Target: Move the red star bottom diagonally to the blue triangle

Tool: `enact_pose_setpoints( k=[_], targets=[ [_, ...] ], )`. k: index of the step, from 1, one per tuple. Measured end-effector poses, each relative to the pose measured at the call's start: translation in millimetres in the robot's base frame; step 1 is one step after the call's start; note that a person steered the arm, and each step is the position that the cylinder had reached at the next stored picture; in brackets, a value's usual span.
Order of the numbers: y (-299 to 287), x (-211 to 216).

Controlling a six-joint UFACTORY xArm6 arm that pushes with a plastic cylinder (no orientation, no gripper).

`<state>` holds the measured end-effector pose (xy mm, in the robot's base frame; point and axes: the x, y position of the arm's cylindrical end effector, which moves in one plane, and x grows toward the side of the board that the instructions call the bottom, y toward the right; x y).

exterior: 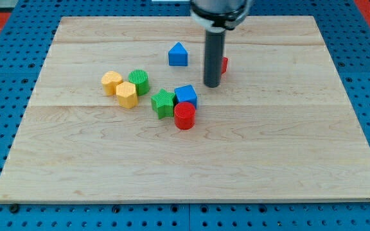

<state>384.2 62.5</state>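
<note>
The blue triangle [178, 54] sits on the wooden board [288, 147] near the view's top centre. The red star [223, 64] lies to its right, mostly hidden behind my rod; only a red sliver shows. My tip [211, 85] rests on the board just in front of the red star and to the lower right of the blue triangle.
A blue cube [186, 95], a red cylinder [184, 116] and a green star [163, 102] cluster at the board's centre. To their left lie a green cylinder [139, 82] and two yellow blocks [112, 82] [126, 95]. Blue pegboard surrounds the board.
</note>
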Motion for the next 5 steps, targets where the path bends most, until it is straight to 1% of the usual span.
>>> enact_pose_setpoints(
  k=[1, 2, 3, 4, 5],
  targets=[
    [27.0, -16.8],
    [44.1, -17.0],
    [42.5, -17.0],
    [-20.3, -2.9],
    [-50.7, -8.0]
  ],
)
